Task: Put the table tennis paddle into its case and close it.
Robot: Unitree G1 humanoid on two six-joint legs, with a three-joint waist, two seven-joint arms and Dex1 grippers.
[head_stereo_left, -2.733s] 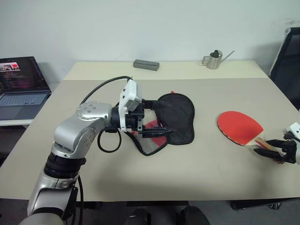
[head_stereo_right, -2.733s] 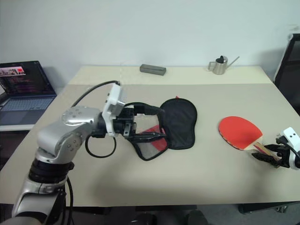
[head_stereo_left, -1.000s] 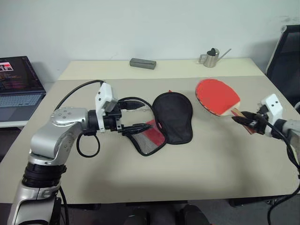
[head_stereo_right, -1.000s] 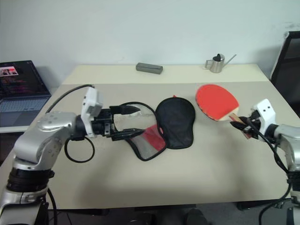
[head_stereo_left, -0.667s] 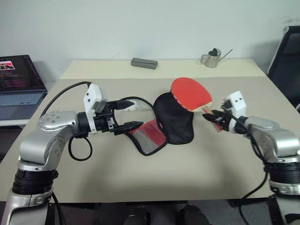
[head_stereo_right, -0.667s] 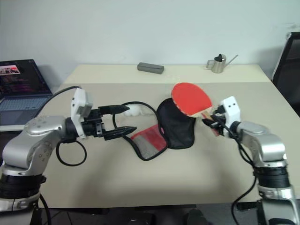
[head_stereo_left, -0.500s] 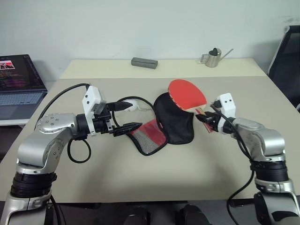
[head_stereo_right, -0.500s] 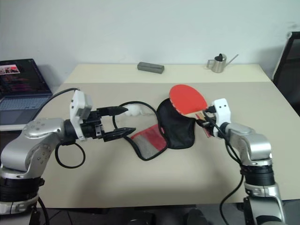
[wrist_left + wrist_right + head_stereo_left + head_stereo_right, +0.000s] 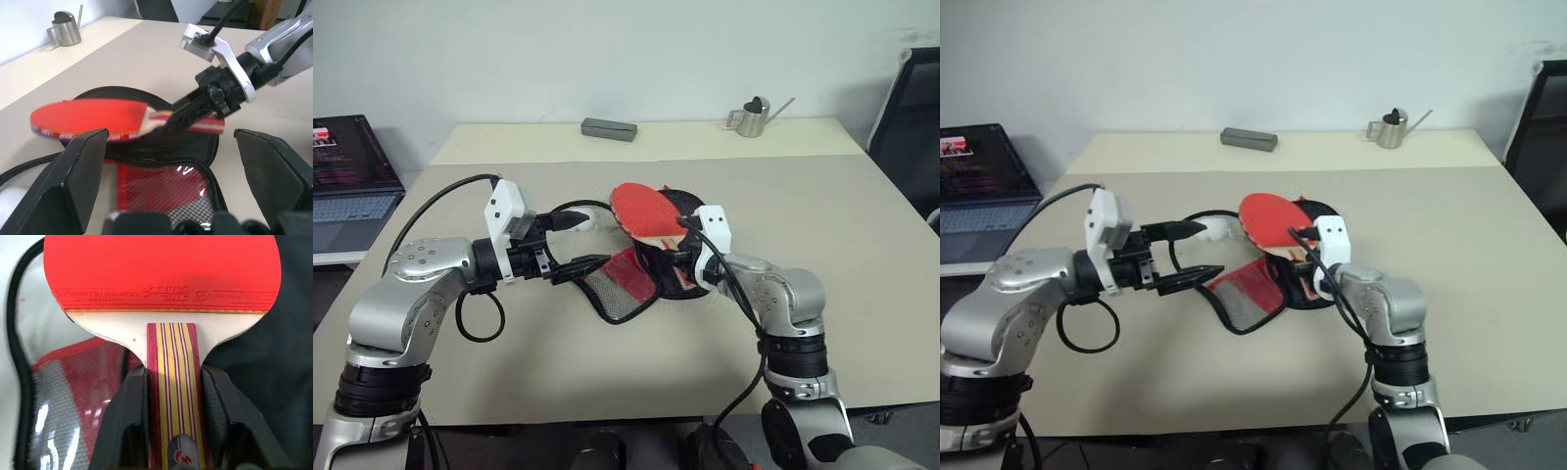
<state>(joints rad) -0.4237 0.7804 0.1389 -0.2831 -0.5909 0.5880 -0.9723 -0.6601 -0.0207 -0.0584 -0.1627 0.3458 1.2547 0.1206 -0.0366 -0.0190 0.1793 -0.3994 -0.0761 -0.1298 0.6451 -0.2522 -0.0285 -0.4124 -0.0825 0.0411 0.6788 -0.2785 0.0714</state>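
Observation:
The table tennis paddle (image 9: 640, 207) has a red face and hangs tilted over the case (image 9: 686, 265). My right gripper (image 9: 173, 396) is shut on its striped wooden handle (image 9: 174, 362). The case lies unzipped on the table with its black half (image 9: 146, 96) spread flat. Its red mesh flap (image 9: 621, 283) is folded out toward my left gripper (image 9: 583, 243). That gripper is open just left of the flap with nothing between its fingers (image 9: 73, 176). A white ball (image 9: 1217, 228) sits beside the case's zip edge.
At the table's far edge lie a grey rectangular box (image 9: 609, 128) and a small metal watering can (image 9: 751, 116). A laptop (image 9: 347, 166) stands on a side surface to the left. A black chair (image 9: 909, 108) is at the far right.
My right arm has swung left with the paddle, from the table's right side to above the case. My left gripper has drawn back to the left, open.

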